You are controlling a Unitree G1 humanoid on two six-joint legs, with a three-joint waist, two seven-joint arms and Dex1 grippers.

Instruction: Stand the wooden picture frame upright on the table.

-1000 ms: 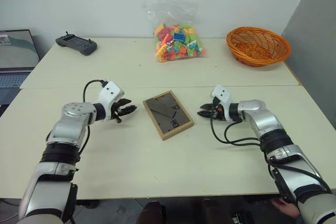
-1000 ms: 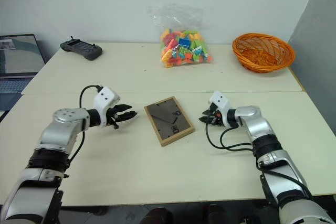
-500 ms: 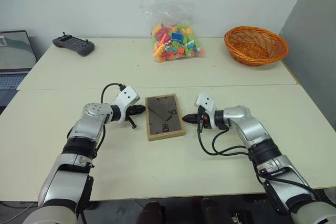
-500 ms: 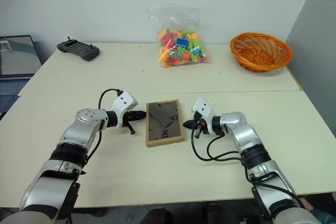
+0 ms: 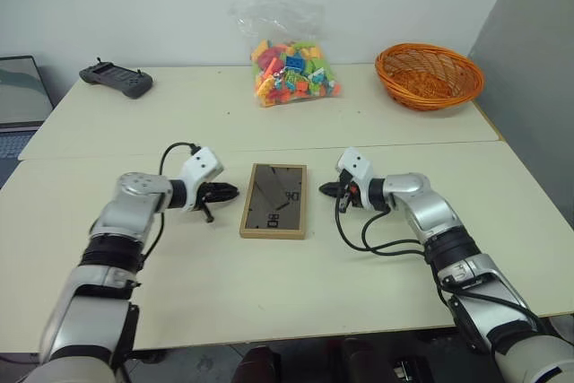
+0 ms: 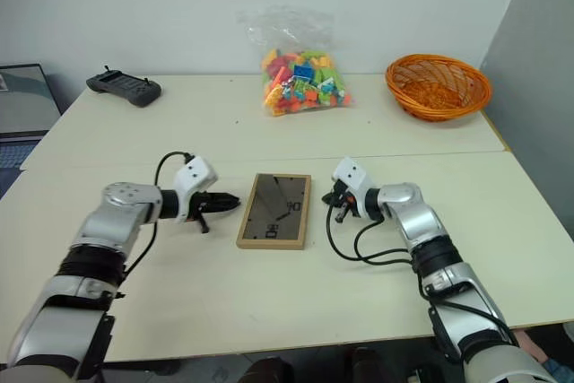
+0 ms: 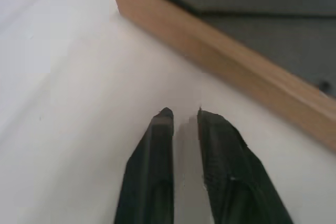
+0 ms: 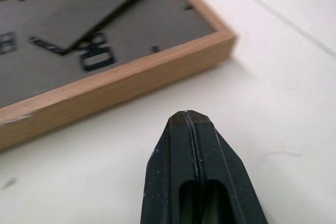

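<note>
L gripper [image 7: 181,115] sits slightly parted, holding nothing, just beside the small light-wood picture frame [image 5: 273,200], which lies flat, dark back up, on the pale cream table [image 5: 269,284]. R gripper [image 8: 187,115] is fully closed, empty, near frame's opposite edge. Both forearms angle inward.

Light-wood picture frame [image 5: 273,201], matt back

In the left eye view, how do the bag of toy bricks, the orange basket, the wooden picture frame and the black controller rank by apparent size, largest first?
1. Bag of toy bricks and orange basket: they look alike in size, so I do not rank them.
2. Wooden picture frame, though it lies nearer the camera.
3. Black controller.
</note>
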